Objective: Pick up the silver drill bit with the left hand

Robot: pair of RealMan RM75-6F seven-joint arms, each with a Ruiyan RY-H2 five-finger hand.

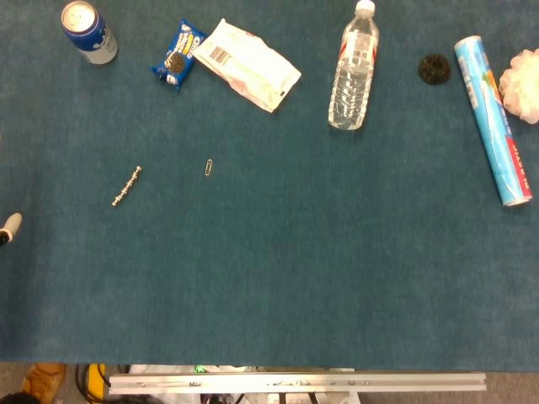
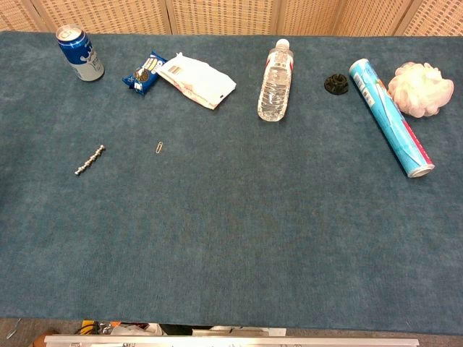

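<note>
Right now your silver drill bit (image 1: 127, 186) lies flat on the table (image 1: 278, 278) near its left edge, long axis slanting from near-left to far-right, a paperclip (image 1: 208, 167) just beside it. What may be your left hand (image 1: 8, 228) barely shows at that left edge, nearer you than the bit; you cannot tell how its fingers sit. Your right hand is out of sight.

We see only a white fingertip (image 1: 10, 225) at the head view's left edge; the hand behind it is cut off.
</note>
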